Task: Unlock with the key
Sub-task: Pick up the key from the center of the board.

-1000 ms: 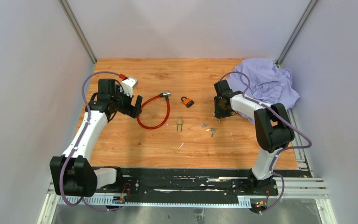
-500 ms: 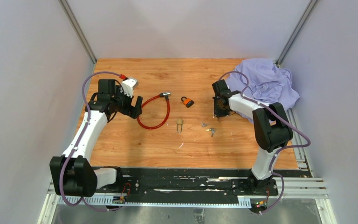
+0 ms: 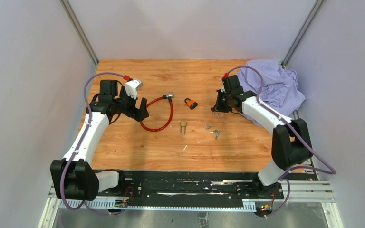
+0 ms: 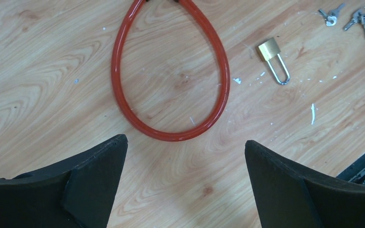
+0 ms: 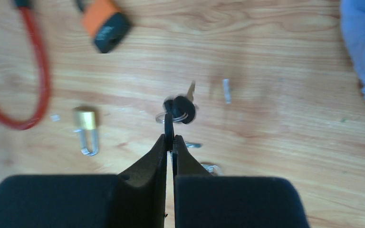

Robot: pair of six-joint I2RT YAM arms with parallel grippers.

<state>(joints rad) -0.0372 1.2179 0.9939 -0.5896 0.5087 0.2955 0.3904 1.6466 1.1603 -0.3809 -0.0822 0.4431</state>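
Two fingers of the right gripper point(image 5: 172, 141) pinch shut on a black-headed key bunch point(image 5: 181, 110), leaving the blade free for insertion. The orange padlock point(image 5: 105, 24) lies to its left, the brass padlock point(image 5: 86, 127) left and nearer. The left gripper point(image 4: 185, 152) stands wide beside the red cable lock point(image 4: 171, 71), probably to steady a lock.

Open tabletop point(image 3: 138, 152) separates brass padlock point(image 4: 269, 49) and red cable loop point(image 4: 171, 137) (heaped cloth point(image 3: 275, 88) probably blocks the far right corner).
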